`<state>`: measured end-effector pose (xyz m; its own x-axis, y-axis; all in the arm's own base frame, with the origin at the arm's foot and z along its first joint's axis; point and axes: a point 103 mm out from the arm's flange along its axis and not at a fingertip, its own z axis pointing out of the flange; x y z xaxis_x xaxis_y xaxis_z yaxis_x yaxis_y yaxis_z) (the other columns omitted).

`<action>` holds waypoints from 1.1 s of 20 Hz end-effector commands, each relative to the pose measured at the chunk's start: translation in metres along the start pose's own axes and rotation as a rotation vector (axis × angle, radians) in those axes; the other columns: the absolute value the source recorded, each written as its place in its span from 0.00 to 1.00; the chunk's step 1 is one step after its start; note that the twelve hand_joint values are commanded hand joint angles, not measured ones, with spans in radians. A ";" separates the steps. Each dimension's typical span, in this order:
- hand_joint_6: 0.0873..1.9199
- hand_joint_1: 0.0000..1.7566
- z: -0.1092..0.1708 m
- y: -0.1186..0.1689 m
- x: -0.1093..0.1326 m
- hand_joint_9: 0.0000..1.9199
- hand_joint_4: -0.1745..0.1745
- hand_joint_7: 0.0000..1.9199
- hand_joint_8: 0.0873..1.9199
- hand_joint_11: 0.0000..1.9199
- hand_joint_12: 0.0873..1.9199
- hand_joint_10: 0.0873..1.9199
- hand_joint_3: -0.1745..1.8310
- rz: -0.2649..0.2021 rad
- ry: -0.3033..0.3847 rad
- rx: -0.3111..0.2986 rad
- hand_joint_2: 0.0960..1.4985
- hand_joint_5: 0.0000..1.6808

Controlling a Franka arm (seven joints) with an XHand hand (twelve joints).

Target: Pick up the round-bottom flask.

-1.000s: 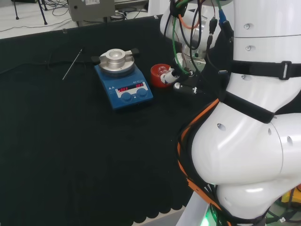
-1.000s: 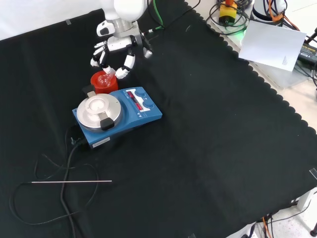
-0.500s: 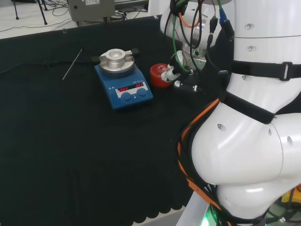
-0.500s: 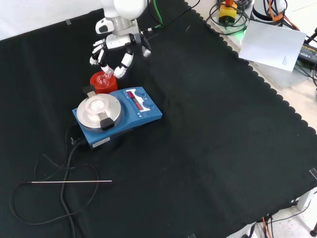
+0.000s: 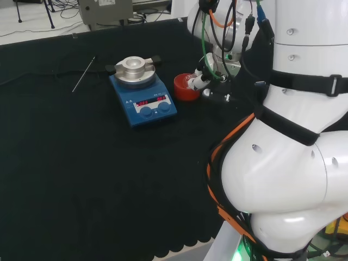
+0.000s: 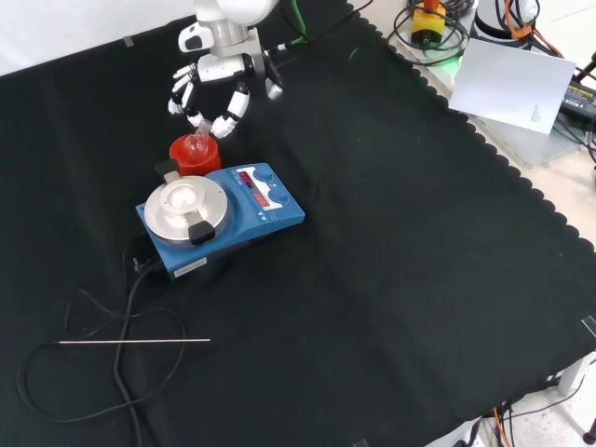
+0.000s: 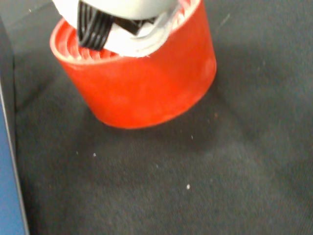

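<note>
Flask (image 6: 197,142) hung pinched by its neck between the hand's (image 6: 216,82) curled fingertips (image 6: 224,122), its bulb just above the red ribbed stand (image 6: 195,155). Stand sat directly beneath the hand; blue stirrer plate (image 6: 222,218) lay just beyond it, thin rod (image 6: 135,342) well apart on the cloth (image 6: 400,279).

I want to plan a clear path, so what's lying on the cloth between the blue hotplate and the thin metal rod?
In the front view, a black cable loops between the blue hotplate and the thin metal rod; otherwise bare black cloth.
</note>
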<state>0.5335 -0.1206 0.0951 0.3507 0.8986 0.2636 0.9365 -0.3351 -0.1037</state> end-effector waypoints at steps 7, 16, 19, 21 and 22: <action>0.52 0.62 -0.011 0.001 0.007 0.34 0.97 0.24 0.31 0.12 0.68 0.29 0.49 -0.027 0.008 0.009 0.40 0.66; 0.50 0.63 -0.027 0.008 0.019 0.34 0.92 0.24 0.31 0.13 0.68 0.29 0.51 -0.044 0.004 0.000 0.37 0.68; 0.50 0.63 -0.026 0.007 0.019 0.34 0.92 0.23 0.31 0.13 0.68 0.29 0.52 -0.044 0.005 -0.001 0.37 0.68; 0.49 0.63 -0.026 0.008 0.020 0.34 0.91 0.23 0.31 0.13 0.68 0.29 0.52 -0.046 0.008 -0.001 0.37 0.68; 0.49 0.63 -0.027 0.008 0.020 0.34 0.91 0.23 0.31 0.13 0.68 0.29 0.52 -0.046 0.012 -0.001 0.37 0.68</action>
<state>0.5474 -0.1135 0.1241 0.3094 0.9107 0.2737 0.9509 -0.2955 -0.0917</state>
